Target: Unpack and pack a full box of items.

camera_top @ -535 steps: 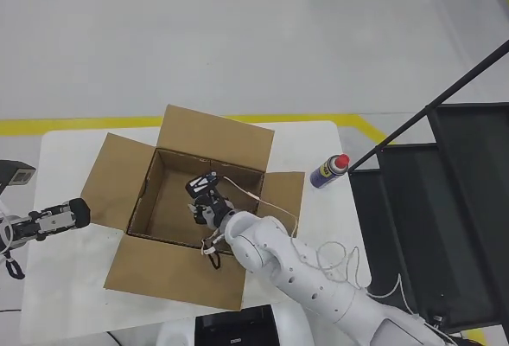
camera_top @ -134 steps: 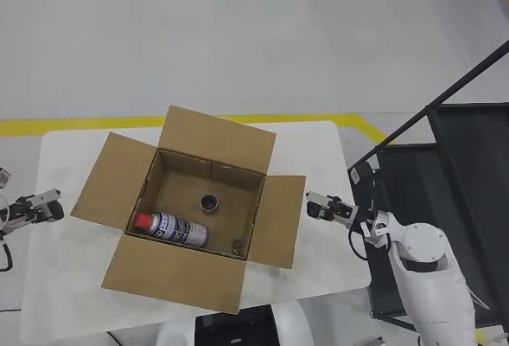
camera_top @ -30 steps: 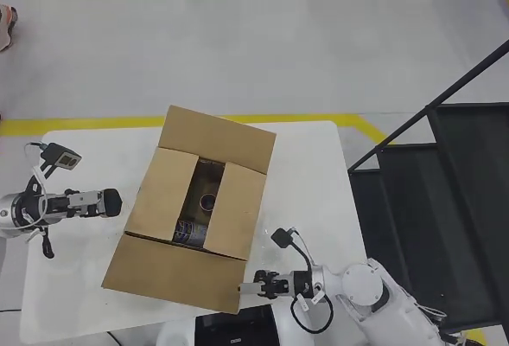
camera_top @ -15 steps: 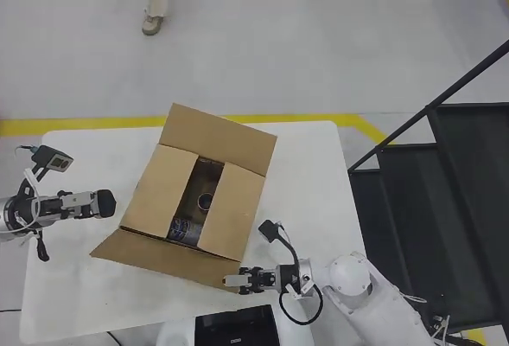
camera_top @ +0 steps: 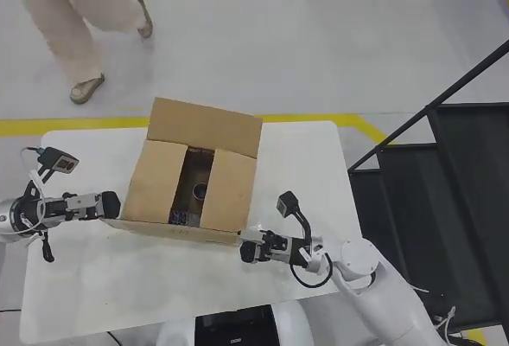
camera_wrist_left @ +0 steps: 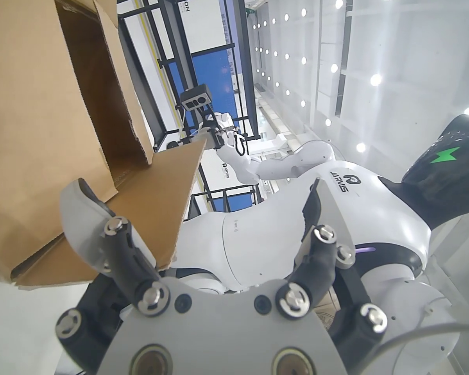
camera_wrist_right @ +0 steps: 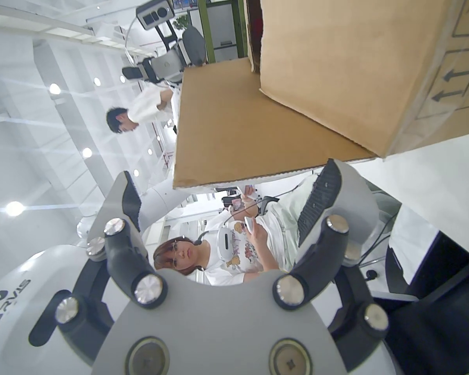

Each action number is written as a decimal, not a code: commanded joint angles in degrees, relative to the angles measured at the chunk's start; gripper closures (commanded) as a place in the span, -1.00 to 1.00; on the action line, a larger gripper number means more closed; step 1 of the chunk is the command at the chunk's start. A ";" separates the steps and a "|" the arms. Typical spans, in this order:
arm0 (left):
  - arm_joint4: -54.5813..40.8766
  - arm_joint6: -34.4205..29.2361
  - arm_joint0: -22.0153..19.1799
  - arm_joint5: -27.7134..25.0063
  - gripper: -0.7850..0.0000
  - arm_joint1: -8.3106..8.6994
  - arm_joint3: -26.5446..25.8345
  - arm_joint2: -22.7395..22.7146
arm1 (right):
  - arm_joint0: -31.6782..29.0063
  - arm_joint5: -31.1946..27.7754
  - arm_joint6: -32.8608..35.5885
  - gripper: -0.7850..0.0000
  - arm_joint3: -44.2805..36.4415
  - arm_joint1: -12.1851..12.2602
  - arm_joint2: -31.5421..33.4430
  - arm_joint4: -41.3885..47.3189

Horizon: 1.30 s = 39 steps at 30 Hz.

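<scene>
The cardboard box (camera_top: 228, 186) stands mid-table with both side flaps folded in and the far flap (camera_top: 204, 126) upright. Through the gap between the side flaps I see a spray can (camera_top: 182, 216) and a small dark round item (camera_top: 200, 189). The near flap (camera_top: 172, 226) stands almost on edge. My left gripper (camera_top: 116, 205) is open at that flap's left end, the flap (camera_wrist_left: 152, 204) lying against one finger (camera_wrist_left: 82, 204). My right gripper (camera_top: 245, 247) is open at the flap's right end, the flap's edge (camera_wrist_right: 258, 173) lying between its fingers.
The white table (camera_top: 306, 164) has bare room to the right of the box and along its front. A black metal rack (camera_top: 461, 182) stands just off the table's right side. A yellow floor line (camera_top: 55, 125) runs behind the table.
The near flap has swung up from lying outward to nearly upright. Both grippers have moved in under its ends, and the box has shifted slightly away and to the left.
</scene>
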 commanded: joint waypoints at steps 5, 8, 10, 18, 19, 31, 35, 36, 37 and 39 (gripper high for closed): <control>-0.34 -0.12 0.30 0.12 -1.00 -0.03 -0.62 -0.75 | 1.46 0.31 -2.51 -1.00 0.71 -0.27 -1.21 1.13; -0.03 -0.27 0.19 0.28 -1.00 -0.13 -0.03 -0.41 | 1.12 -0.57 -1.15 -1.00 0.29 -0.07 -1.44 -0.35; 0.21 -0.27 -0.11 0.27 -1.00 -0.26 0.40 0.21 | 0.59 -0.94 -0.28 -1.00 -0.13 0.13 -1.34 -1.40; 1.08 0.31 -2.55 -0.30 -1.00 -1.13 2.78 4.10 | -1.57 -0.77 2.04 -1.00 -2.13 0.82 -0.55 -2.40; 1.22 0.35 -3.07 -0.35 -1.00 -1.25 3.09 4.60 | -1.77 -0.80 2.26 -1.00 -2.42 0.91 -0.45 -2.69; 2.32 0.05 -6.41 -0.04 -1.00 -2.09 4.86 8.09 | -4.16 -1.04 5.16 -1.00 -4.60 1.77 -0.97 -5.15; 2.53 0.12 -6.36 -0.11 -1.00 -2.11 5.18 8.07 | -4.32 -1.62 4.50 -1.00 -7.66 1.83 0.04 -0.85; 2.54 0.14 -6.24 -0.14 -1.00 -2.10 5.26 8.01 | -4.15 -1.82 3.82 -1.00 -8.28 1.83 0.49 0.02; 2.65 0.14 -6.13 -0.14 -1.00 -2.08 5.26 7.95 | -4.05 -2.06 3.12 -1.00 -8.69 1.81 0.81 1.06; 2.71 0.19 -5.80 -0.19 -1.00 -2.05 5.34 7.81 | -3.42 -2.41 1.21 -1.00 -8.94 1.74 1.55 2.52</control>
